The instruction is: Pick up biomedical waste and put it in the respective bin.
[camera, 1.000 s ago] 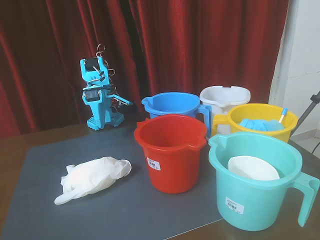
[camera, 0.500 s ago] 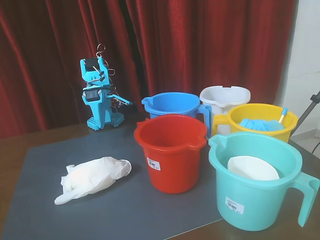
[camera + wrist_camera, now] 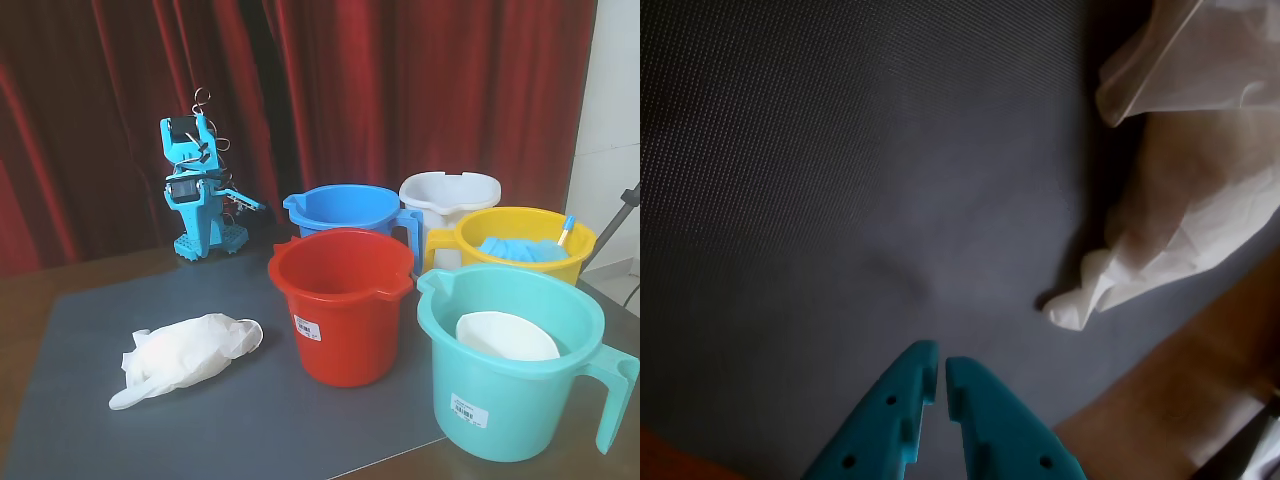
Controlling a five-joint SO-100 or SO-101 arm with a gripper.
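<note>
White glove point(image 3: 185, 354) lies crumpled on grey mat point(image 3: 300, 420), at 9 o'clock from red bucket point(image 3: 340, 305), well apart; folded blue arm point(image 3: 200, 190) at 11 o'clock.

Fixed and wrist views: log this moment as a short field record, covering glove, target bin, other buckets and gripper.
white glove: crumpled flat on the grey mat, left of the buckets in the fixed view
red bucket: upright, looks empty, barcode sticker facing camera
teal bucket: holds a white disc
yellow bucket: holds a blue glove
gripper: fingertips nearly together, holding nothing, above bare mat
task state: glove not yet picked up
</note>
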